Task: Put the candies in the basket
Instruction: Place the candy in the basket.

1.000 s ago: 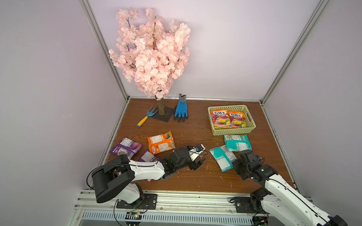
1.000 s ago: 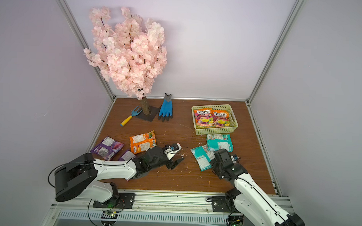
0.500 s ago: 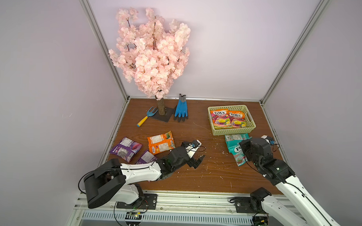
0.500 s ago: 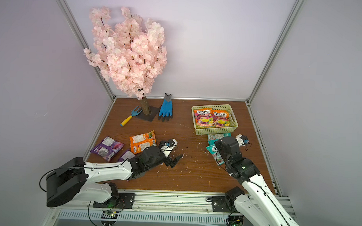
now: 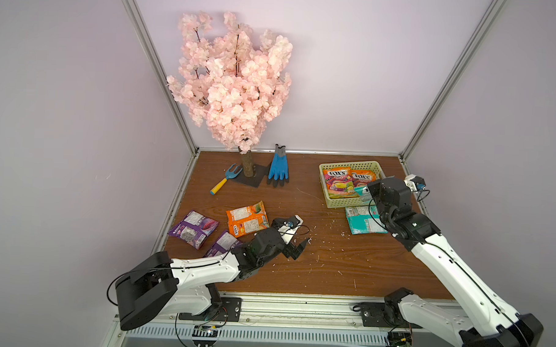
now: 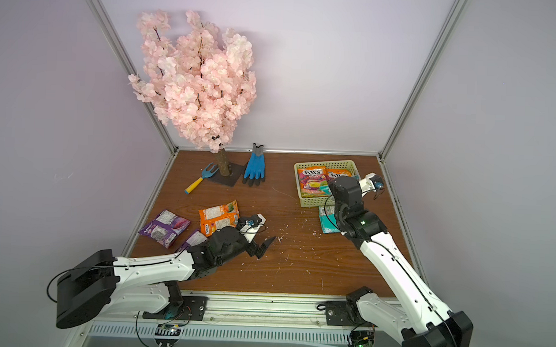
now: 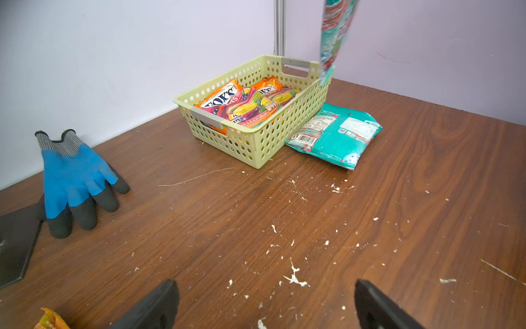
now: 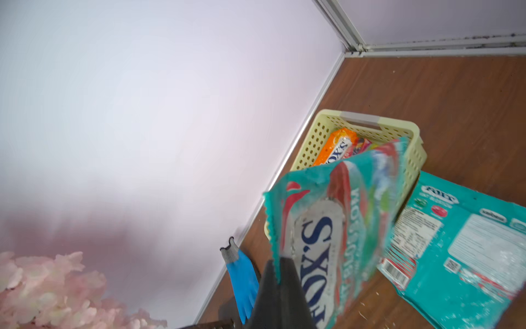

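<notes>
Teal held packet, clamped at one edge by right fingers, dangling long over the corner of basket nearest the right arm. Lower tip at or just past the corner rim in left wrist view; touching or not, cannot tell. Not yet over the middle.

Risk one: early release. Likely to drape on the rim or slide outside, down onto other teal packet lying label-up on counter just beside the basket wall. Cause: thin edge grip, floppy load, tip off-centre.

Risk two: glossy film slipping out of the pinch mid-swing. Same landing spot outside.

Risk three: light plastic basket shoved or tipped by packet tip or wrist catching the rim. Two packets inside, so some weight, probably not much.

Risk four: stacking. Two side by side across the basket floor now; more to pile on top, possible spill-over later.

Left fingers spread wide, grasping nothing, low above counter near orange packet. Purple packets further out, near the counter edge. All flat on wood, hard to pinch; possible scrape, or a push toward the edge instead of a lift.
</notes>
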